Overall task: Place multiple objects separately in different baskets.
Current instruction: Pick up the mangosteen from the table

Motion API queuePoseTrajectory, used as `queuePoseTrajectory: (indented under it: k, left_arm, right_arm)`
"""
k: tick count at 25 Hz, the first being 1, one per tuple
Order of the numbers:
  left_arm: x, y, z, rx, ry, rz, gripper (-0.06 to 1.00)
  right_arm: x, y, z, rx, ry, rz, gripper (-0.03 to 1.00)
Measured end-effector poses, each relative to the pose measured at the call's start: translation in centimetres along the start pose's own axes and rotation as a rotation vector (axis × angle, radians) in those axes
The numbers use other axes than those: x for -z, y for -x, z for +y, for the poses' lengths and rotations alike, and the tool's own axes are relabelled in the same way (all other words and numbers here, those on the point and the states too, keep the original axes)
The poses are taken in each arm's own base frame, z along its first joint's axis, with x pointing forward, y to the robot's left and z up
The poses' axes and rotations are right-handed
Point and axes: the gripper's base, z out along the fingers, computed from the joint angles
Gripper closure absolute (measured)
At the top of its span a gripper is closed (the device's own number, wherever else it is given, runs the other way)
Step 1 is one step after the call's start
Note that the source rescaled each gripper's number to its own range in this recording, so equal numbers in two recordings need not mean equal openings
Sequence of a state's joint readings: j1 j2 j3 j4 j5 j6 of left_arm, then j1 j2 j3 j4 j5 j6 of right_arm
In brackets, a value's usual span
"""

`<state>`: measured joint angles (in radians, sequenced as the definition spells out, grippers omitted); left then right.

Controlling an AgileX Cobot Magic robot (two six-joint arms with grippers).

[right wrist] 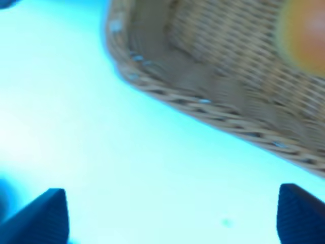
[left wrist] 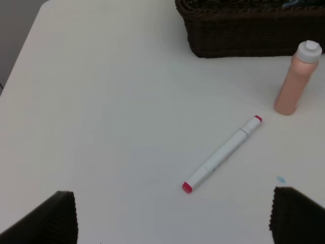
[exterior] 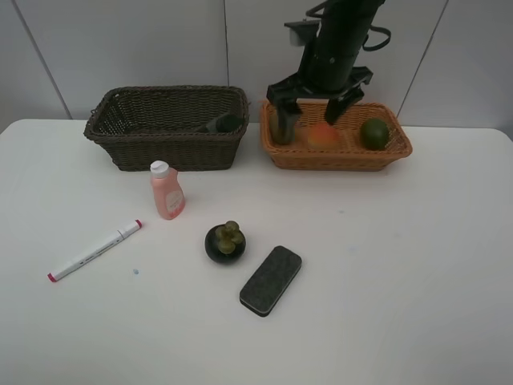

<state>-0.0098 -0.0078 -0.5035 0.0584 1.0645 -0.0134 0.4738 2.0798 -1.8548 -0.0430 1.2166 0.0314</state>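
The dark brown basket stands at the back left with a dark pump bottle lying in it. To its right, the light tan basket holds a kiwi, a peach and a green fruit. My right gripper hangs open over this basket's front rim, empty. On the table lie a pink bottle, a white marker, a mangosteen and a dark eraser. My left gripper is open on the near side of the marker, holding nothing.
The white table ends at a grey wall behind the baskets. A small blue speck marks the table near the marker. The left arm is out of the exterior high view.
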Motion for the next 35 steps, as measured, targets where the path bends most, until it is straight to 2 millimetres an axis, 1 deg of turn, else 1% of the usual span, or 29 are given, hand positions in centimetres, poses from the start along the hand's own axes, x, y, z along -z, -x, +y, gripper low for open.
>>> queuePoseTrajectory:
  k: [5,8,11,18,21,25,29,35]
  left_arm:
    - [0.0,0.0,0.0,0.0,0.0,0.0,-0.06]
    - [0.0,0.0,0.0,0.0,0.0,0.0,-0.06]
    - [0.0,0.0,0.0,0.0,0.0,0.0,-0.06]
    - [0.0,0.0,0.0,0.0,0.0,0.0,-0.06]
    - [0.0,0.0,0.0,0.0,0.0,0.0,-0.06]
    - [0.0,0.0,0.0,0.0,0.0,0.0,-0.06]
    - [0.0,0.0,0.0,0.0,0.0,0.0,-0.06]
    - [0.0,0.0,0.0,0.0,0.0,0.0,-0.06]
  right_arm:
    - [0.4,-0.4,4.2,0.078,0.048,-0.001,-0.02]
    - [0.2,-1.3,6.8,0.13,0.07,0.025,-0.02]
    - [-0.7,-2.5,8.8,0.179,0.074,0.068,-0.02]
    - [-2.9,-5.4,12.3,0.24,0.121,0.18,-0.02]
    - [-4.1,-6.6,13.3,0.25,0.141,0.192,-0.02]
    - [-5.6,-7.5,13.9,0.253,0.153,0.168,-0.02]
    - [-6.3,-7.6,14.2,0.252,0.161,0.118,-0.02]
    - [-6.8,-7.3,14.3,0.248,0.166,0.083,-0.02]
